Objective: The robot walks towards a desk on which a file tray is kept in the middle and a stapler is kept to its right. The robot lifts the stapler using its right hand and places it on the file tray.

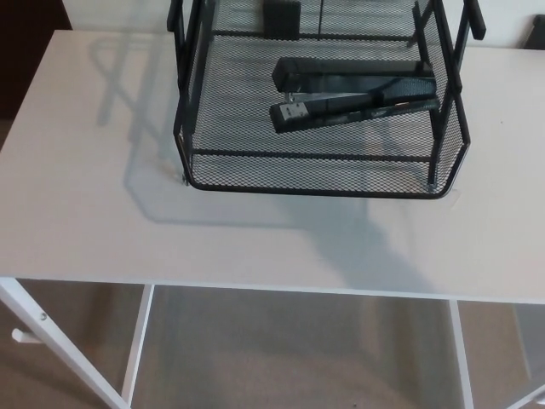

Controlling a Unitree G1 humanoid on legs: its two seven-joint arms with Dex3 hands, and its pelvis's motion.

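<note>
**Surface.** Desk: pale off-white top, matt, bare across the near and left parts. Soft grey shadow of mesh cast toward picture left and toward the near edge. White frame leg below the near left corner, with more white bars under the front edge. Floor: beige carpet, seen beneath the top. Dark area beyond the far left corner, too little shown to name.

**Edges and room.** Near edge straight across the lower picture. Left edge slanting off at picture left. Right edge outside the picture. Wide open strip of top between the near edge and the tray. Open top also at picture left of the tray, and a narrower strip at picture right.

**Container.** File tray: black wire mesh, standing at the far middle of the desk, with a low curved front wall. Black uprights at the corners, rising out of the top of the picture. Behind, through the mesh, a small dark block, possibly a separate object, not clear.

**Contents.** Stapler: black, lying on the mesh floor of the file tray, lengthwise across the picture, toward the right half, apart from the front wall. Two long parts meeting at picture right and parted at picture left, with pale metal at the left ends.

**Hands.** Left hand and right hand both outside the picture. Fingers open or closed: cannot tell.
</note>
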